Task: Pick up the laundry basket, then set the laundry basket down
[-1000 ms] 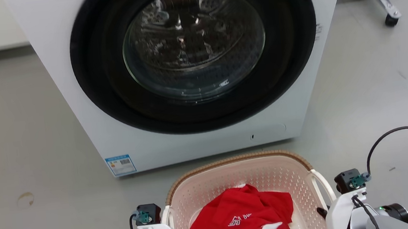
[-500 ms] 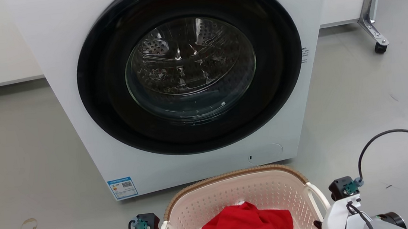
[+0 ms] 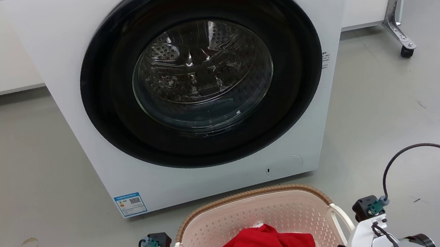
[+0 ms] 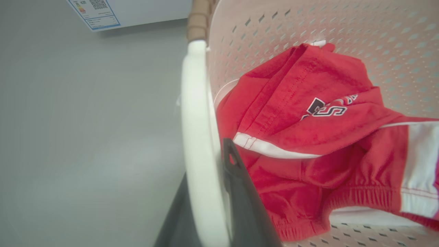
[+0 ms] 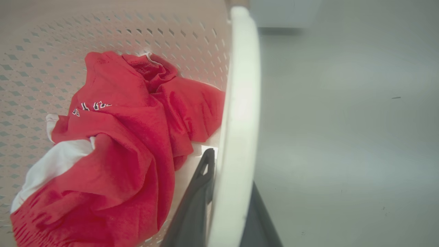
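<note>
The basket (image 3: 251,195) is being held just in front of the washer (image 3: 201,101). The left tool (image 4: 205,164) and right tool (image 5: 233,171) are each pinching a white handle (image 4: 193,113). It is looking light and stiff, holding only a soft red shirt (image 4: 308,113). Handles are giving the best hold.

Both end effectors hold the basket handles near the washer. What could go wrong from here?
The left end effector and right end effector each pinch a narrow white handle; the laundry basket might slip or tilt.
Its far rim sits near the washer and may bump it if swung forward.
</note>
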Controlling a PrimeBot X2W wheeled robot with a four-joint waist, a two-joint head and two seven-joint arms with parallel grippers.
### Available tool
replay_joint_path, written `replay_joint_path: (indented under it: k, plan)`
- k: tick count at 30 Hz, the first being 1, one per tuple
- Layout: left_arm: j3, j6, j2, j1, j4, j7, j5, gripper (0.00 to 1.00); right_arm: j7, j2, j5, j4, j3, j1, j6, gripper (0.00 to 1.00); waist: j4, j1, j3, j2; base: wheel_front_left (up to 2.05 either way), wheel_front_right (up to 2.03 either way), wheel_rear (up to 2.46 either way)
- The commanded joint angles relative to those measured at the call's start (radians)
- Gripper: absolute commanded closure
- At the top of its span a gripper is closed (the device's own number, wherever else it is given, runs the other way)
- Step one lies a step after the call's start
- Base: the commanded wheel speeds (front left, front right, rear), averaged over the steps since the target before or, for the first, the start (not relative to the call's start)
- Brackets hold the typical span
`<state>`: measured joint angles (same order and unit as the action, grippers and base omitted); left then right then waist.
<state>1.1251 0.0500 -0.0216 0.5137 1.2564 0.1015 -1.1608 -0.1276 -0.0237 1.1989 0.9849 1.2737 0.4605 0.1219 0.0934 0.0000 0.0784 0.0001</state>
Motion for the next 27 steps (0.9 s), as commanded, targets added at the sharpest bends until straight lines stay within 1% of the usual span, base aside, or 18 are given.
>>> replay_joint_path:
  k: [1,18,27]
  plan:
    - [-0.004,0.021,-0.029,0.016,0.002,-0.001,0.007,1.00,0.004,-0.027,0.003,-0.017,-0.002,0.029,0.009,1.00,0.000,0.0000,-0.001,-0.0001,0.00,0.00,0.00]
    - [0.007,0.019,-0.029,0.026,0.010,-0.007,0.002,1.00,0.005,-0.027,0.013,-0.024,0.004,0.025,0.009,1.00,0.000,0.0000,-0.010,-0.0001,0.00,0.00,0.00]
    - [0.014,0.015,-0.029,0.038,0.010,-0.021,0.002,1.00,0.029,-0.027,0.018,-0.029,0.005,0.023,0.009,1.00,-0.002,0.0000,-0.027,-0.0001,0.00,0.00,0.00]
